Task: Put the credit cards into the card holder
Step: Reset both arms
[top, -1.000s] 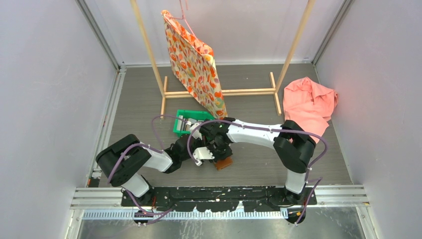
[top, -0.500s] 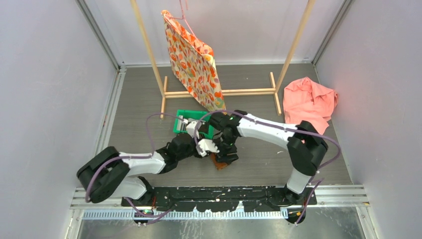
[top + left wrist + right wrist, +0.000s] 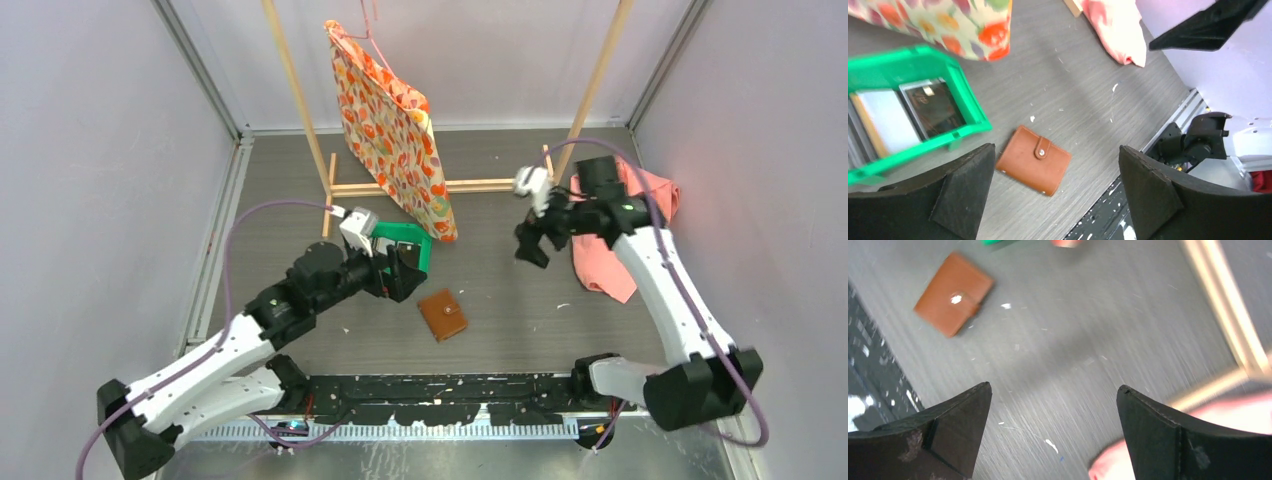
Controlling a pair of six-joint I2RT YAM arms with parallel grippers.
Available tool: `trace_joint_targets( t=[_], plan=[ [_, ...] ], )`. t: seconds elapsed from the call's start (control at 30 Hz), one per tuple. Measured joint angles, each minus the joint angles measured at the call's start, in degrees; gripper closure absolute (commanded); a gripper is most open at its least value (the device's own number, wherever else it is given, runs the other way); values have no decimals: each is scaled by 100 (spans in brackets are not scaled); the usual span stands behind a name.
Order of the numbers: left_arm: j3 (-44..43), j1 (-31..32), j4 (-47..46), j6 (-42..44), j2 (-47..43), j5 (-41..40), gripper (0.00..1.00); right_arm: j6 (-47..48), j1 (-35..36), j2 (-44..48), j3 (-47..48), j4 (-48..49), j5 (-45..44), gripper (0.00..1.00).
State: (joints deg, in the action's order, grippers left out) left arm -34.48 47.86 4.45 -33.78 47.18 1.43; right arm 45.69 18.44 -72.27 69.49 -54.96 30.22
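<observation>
Item count:
- Wallet (image 3: 443,315), brown: one.
- Bin (image 3: 970,107), green: one.
- Cards (image 3: 888,122) in the bin: two countable, one pale and one dark. Further edges at the frame border cannot be counted.
- Wooden rack (image 3: 440,186): one.
- Patterned cloth (image 3: 395,140): one.
- Pink cloth (image 3: 660,195): one.
- Arms: two, left arm (image 3: 240,335) and right arm (image 3: 670,290).
- Grippers: two, left gripper (image 3: 405,275) and right gripper (image 3: 532,240).

You'll see a light wooden garment rack (image 3: 440,186) with an orange-flowered cloth (image 3: 390,130) hanging from it, a green plastic bin (image 3: 412,238) just before its base, and a crumpled salmon-pink cloth (image 3: 596,262) by its right foot.
</observation>
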Motion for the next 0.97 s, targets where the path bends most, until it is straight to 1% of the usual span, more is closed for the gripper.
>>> trace_joint_targets(
  t=[0.03, 0.07, 0.13, 0.2, 0.23, 0.27, 0.33, 0.4, 0.5, 0.63, 0.83, 0.97],
  plan=[
    [-264, -22, 295, 142, -90, -44, 3, -210, -369, 184, 2, 50, 94, 0],
    [-680, -57, 675, 297, -157, -92, 3, -533, -907, 422, 4, 120, 271, 0],
    [-1303, -173, 1187, 505, -142, -83, 2, -988, -1661, 636, 20, 146, 632, 0],
    [-2105, -422, 1705, 745, -17, 11, 2, -1626, -2535, 719, 92, 146, 1196, 0],
    [-2378, -522, 1856, 815, 35, 59, 2, -1926, -2855, 710, 142, 179, 1379, 0],
    [-2769, -678, 2098, 901, 118, 160, 2, -2380, -3287, 682, 225, 245, 1572, 0],
    [-3327, -892, 2406, 1034, 245, 299, 2, -2920, -3814, 625, 468, 245, 1808, 0],
    [-3751, -1019, 2688, 1165, 317, 380, 2, -3178, -4157, 605, 798, 186, 2057, 0],
    [-4251, -1054, 3161, 1340, 367, 409, 0, -3676, -4395, 715, 1244, 286, 2238, 0],
    [-4651, -1054, 3689, 1521, 321, 420, 0, -4472, -4402, 1047, 1401, 570, 2118, 0],
    [-4736, -1054, 4256, 1639, 20, 365, 0, -5123, -4404, 1294, 1740, 756, 1952, 0],
    [-4666, -1054, 4378, 1646, -208, 280, 0, -5390, -4404, 1300, 1945, 881, 1945, 0]
  ],
)
